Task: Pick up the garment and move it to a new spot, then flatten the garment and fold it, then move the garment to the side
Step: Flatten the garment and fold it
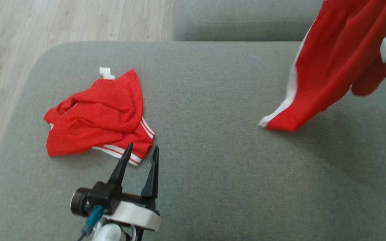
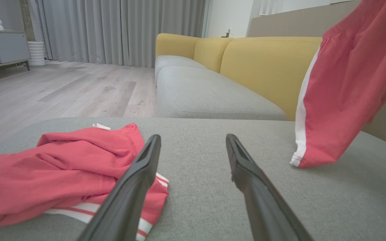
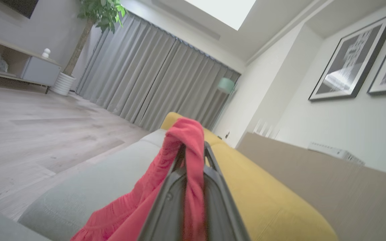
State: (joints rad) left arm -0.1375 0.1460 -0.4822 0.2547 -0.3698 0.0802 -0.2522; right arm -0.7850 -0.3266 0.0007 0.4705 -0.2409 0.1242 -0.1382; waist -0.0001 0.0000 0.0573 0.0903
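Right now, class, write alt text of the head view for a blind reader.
A red garment with a white stripe hangs lifted at the upper right, its lower corner close to the grey sofa cushion. A second red garment lies crumpled at the left, the open fingers of the left gripper at its striped hem.

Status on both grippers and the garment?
Left gripper open beside crumpled red garment. Right gripper shut on hanging red garment, corner near sofa cushion. No obstruction seen.

head cam looks down at the cushion [image 1: 213, 187]. left wrist cam sits low, close over it, facing the sofa back [image 2: 263, 67]. right wrist cam's higher, sharing that back and the curtains [image 3: 146, 83].
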